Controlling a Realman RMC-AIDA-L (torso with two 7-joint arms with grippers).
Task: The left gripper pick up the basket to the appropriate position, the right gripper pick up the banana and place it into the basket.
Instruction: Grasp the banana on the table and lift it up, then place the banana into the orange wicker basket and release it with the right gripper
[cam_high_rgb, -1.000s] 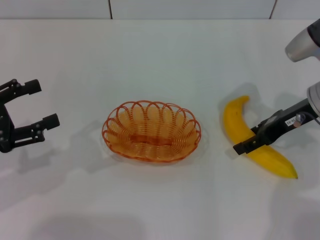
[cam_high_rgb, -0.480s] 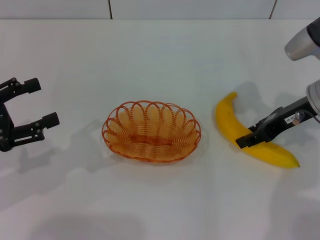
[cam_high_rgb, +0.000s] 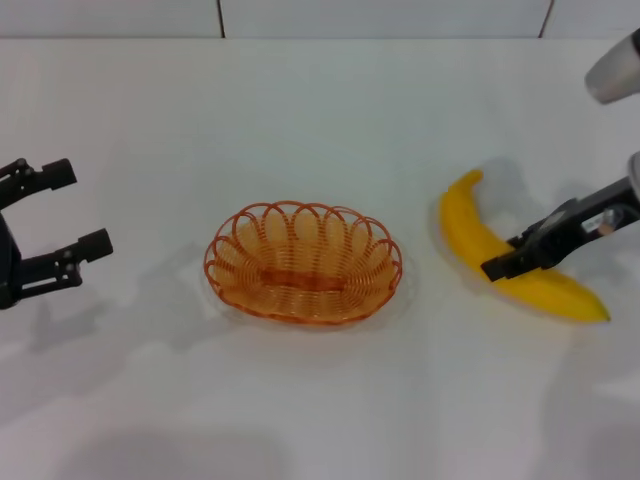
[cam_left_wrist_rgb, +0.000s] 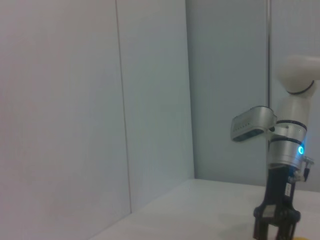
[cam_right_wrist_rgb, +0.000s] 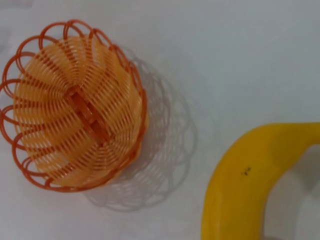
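Head view: your right gripper (cam_high_rgb: 503, 268) fingers are clamping the banana (cam_high_rgb: 500, 262), starting its lift toward the basket (cam_high_rgb: 303, 262). Left gripper (cam_high_rgb: 70, 210) is waiting, fingers apart, basket well beyond them; next, carry the banana over.

The orange wire basket (cam_high_rgb: 303, 262) sits upright and empty at the centre. The yellow banana (cam_high_rgb: 505, 257) lies well to its right, curved, apart from it.

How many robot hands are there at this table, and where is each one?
2. The left hand hangs open at the table's left edge, well away from the basket. The right hand is on the right, at the banana.
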